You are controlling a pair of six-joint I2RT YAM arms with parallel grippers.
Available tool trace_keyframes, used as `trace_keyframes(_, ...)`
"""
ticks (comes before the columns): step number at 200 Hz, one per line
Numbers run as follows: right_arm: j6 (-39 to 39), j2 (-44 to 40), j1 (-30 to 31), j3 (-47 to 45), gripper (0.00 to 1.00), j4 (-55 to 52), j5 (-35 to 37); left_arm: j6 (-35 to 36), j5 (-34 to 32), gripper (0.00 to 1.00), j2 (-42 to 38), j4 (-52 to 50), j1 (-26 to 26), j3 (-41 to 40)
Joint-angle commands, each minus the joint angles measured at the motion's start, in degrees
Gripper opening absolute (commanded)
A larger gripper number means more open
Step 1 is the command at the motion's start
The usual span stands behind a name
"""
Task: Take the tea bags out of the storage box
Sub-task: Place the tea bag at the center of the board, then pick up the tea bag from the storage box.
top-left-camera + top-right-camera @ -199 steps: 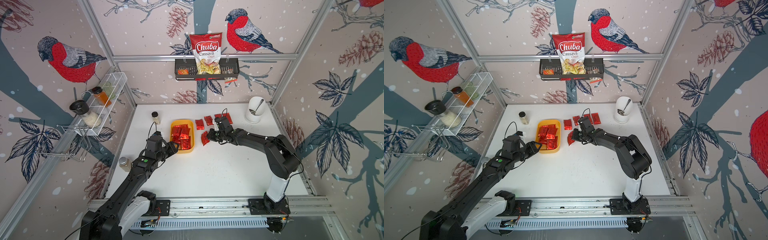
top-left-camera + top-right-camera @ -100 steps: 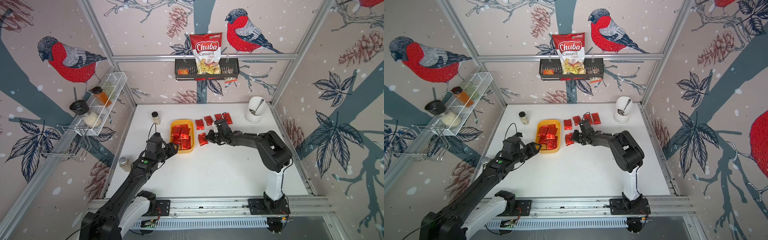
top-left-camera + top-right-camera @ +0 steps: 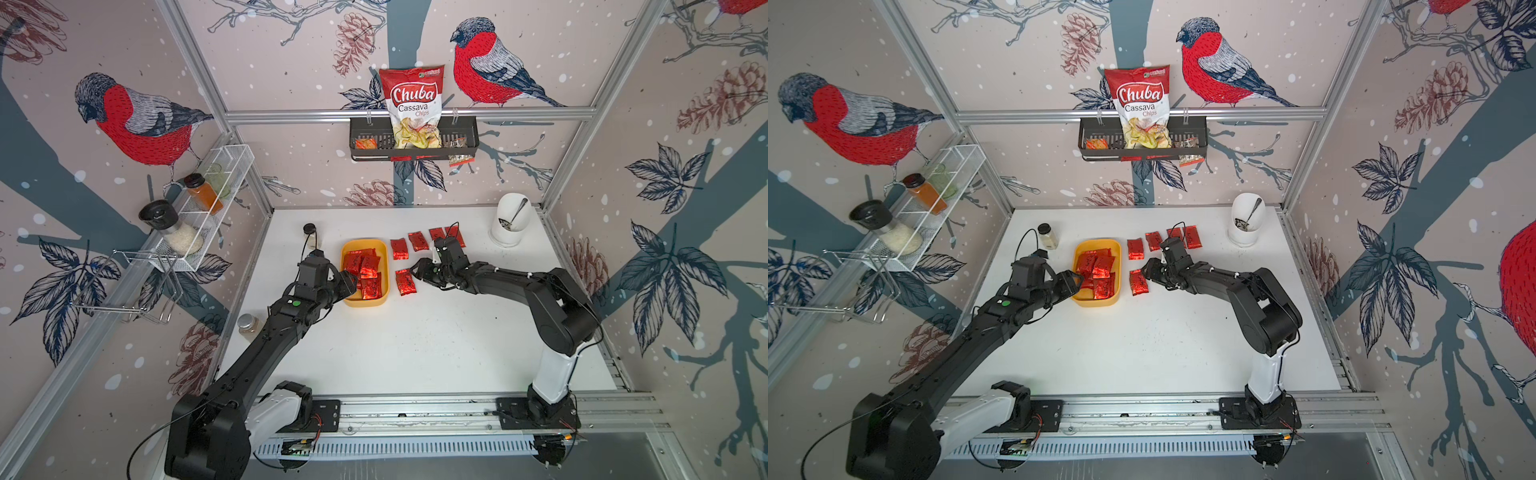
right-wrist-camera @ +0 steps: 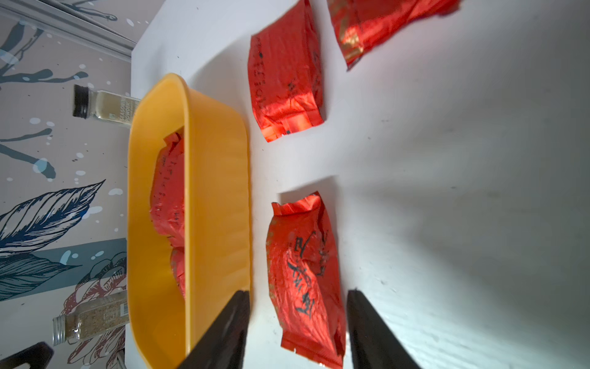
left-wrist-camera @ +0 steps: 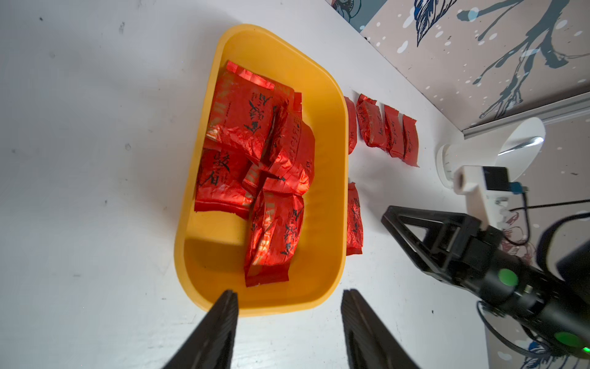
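clock: read in a top view, 12 toward the back wall.
storage box (image 3: 365, 302): yellow-orange tub, flat on the bench (image 3: 415, 353), a little toward 11 o'clock of bench centre.
tea bags in box (image 3: 368, 270): red foil heap, overlapping, piled toward the 12 o'clock end. The 7 o'clock corner of the floor is bare. Count unclear.
lone tea bag (image 3: 405, 282): flat on the bench just beside the box's 3 o'clock wall, with a narrow gap between them.
row of four tea bags (image 3: 417, 241): on the bench at 1 o'clock of the box, side by side, running off toward 3 o'clock. The last two are partly behind the right wrist.
left hand (image 5: 289, 295): jaws apart, empty, at the box's 8 o'clock side, tips by the rim. Cannot tell whether they touch it.
right hand (image 4: 297, 294): jaws apart, low, at 3 o'clock of the lone tea bag. Its fingers flank that bag's near end without pinching it.
white cup (image 3: 508, 237): 2 o'clock corner of the bench, spoon standing in it.
spice jar (image 3: 309, 237): upright, at 10 o'clock of the box.
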Motion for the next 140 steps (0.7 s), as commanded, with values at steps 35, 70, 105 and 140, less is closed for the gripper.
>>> trace_keyframes(35, -8.1, -9.5, 3.1, 2.5, 0.73, -11.5, 12.4, 11.3, -7.9, 0.58, 14.6, -6.9, -2.8, 14.2)
trace_keyframes(70, -9.7, -14.9, 4.3, 1.3, 0.79, -13.7, 14.0, 19.3, -16.3, 0.59, 28.0, -12.9, -8.3, 27.8)
trace_keyframes(105, -10.4, -20.0, 4.5, -1.1, 0.81, -14.9, 14.1, 24.8, -20.6, 0.59, 37.1, -16.5, -9.6, 35.4)
trace_keyframes(140, -11.1, -23.9, 4.3, -3.2, 0.83, -15.4, 14.0, 28.2, -23.6, 0.6, 42.5, -17.7, -11.7, 38.7)
